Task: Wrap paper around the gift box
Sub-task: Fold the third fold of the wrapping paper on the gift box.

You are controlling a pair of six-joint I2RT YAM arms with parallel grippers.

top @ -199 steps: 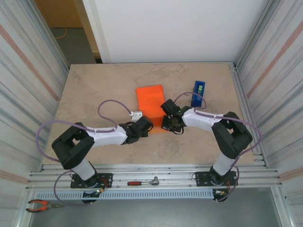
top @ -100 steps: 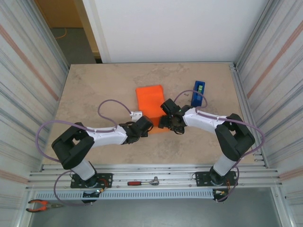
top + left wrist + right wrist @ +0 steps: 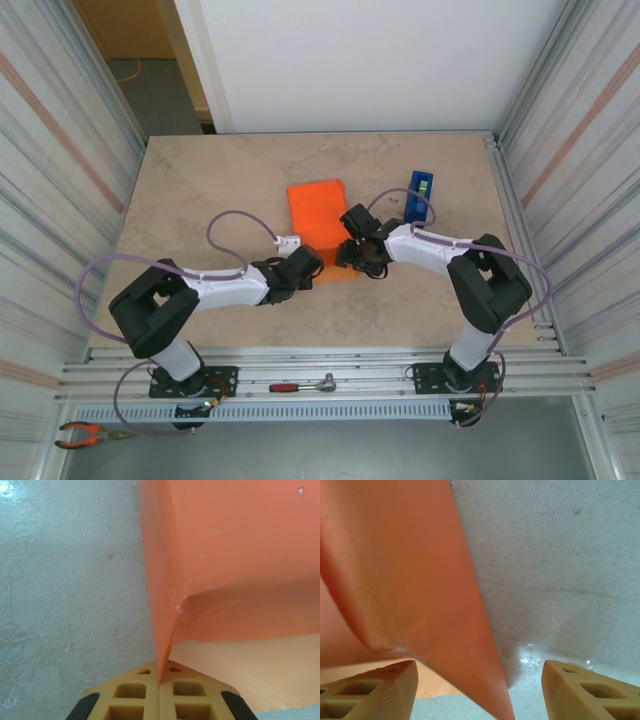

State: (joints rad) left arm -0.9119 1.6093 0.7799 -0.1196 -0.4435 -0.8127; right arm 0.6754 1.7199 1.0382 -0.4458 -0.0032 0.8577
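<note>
Orange paper [image 3: 318,215], long axis near-to-far, near edge between clamped-together left gripper [image 3: 160,680] fingers; right gripper [image 3: 477,674] jaws apart astride a corner.

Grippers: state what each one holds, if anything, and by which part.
The left gripper pinches the paper by an edge; the right gripper is open, holding nothing.

Beige stone-look table [image 3: 200,190], white wall [image 3: 350,60] behind it, ribbed metal panels [image 3: 60,170] either side, aluminium rails [image 3: 350,367] along near edge.
</note>
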